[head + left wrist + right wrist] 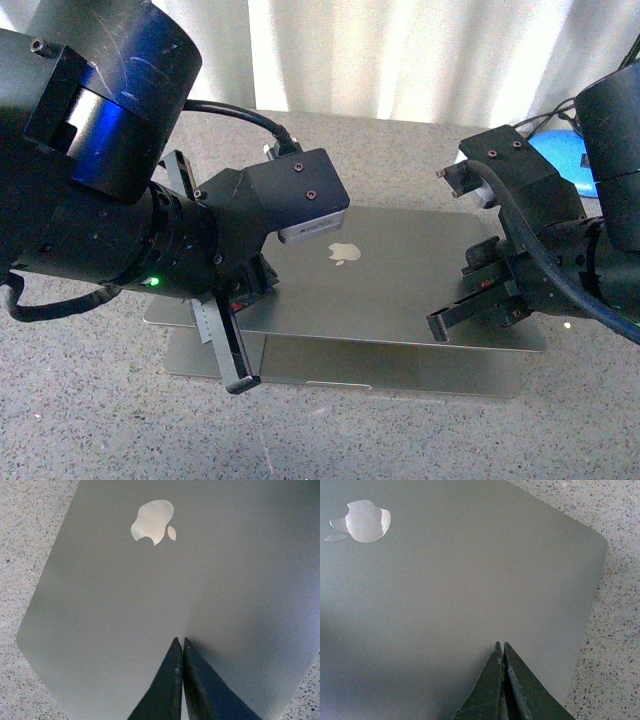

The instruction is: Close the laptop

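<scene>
The slim grey metal laptop (400,270) sits in the middle of the speckled grey table (90,420), between the two arms. Its lid is low but does not look fully shut yet.

The left gripper (180,642) has its tips pressed together over the lid. The right gripper (500,645) does too.

The lid is smooth, so the hard black tips could slip and scratch it. If one arm pushes harder, the lid could twist. A fast push could make it slam.

The screen and keys are hidden under the lid. The big left arm covers the laptop's left corner. I cannot tell if the tips touch the lid.
</scene>
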